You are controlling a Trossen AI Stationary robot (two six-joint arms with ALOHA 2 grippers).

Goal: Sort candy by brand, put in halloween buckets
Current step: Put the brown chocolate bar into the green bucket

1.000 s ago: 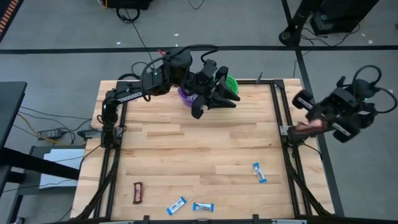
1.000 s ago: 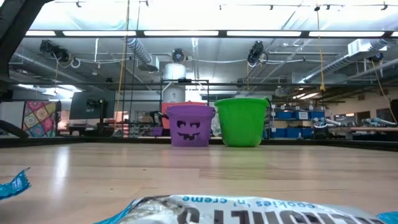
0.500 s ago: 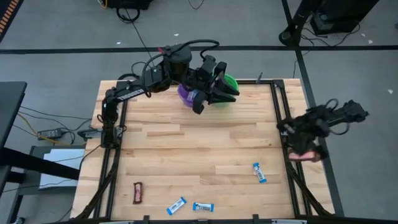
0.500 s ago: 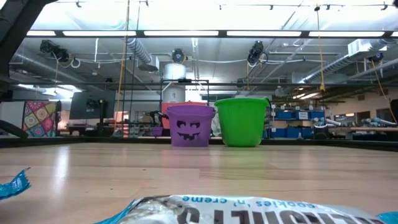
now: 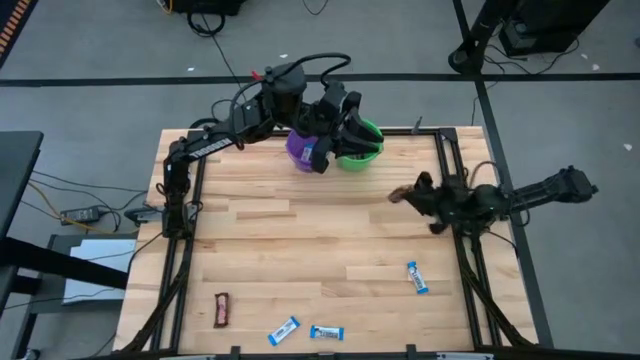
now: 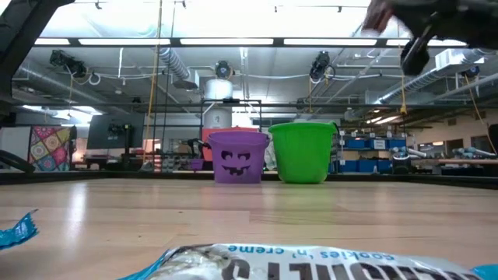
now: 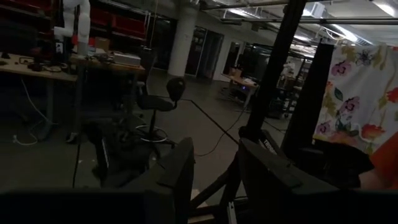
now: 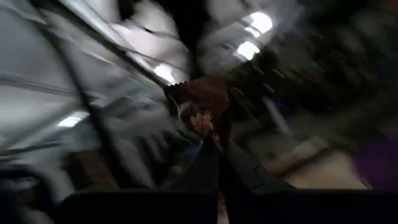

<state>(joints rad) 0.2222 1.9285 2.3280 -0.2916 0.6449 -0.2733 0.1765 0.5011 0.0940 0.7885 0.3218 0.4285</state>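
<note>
Purple bucket point(image 5: 300, 152) with black jack-o'-lantern face, bright green bucket point(image 5: 362, 148) just at its 3 o'clock. Light wood-plank table point(image 5: 300, 240). Three blue-and-white candies point(image 5: 416, 277), point(image 5: 284, 331), point(image 5: 327, 333); one dark brown candy point(image 5: 222, 309) at 7 o'clock.

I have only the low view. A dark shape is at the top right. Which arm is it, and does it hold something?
Observer: The right gripper, shut on a brown candy.
Operator: Where is the left gripper?
Observer: The left gripper is open, above the purple bucket and the green bucket.
Operator: What lies on the table?
Observer: Three blue candies and one brown bar, all but one blue candy near the front edge.
</note>
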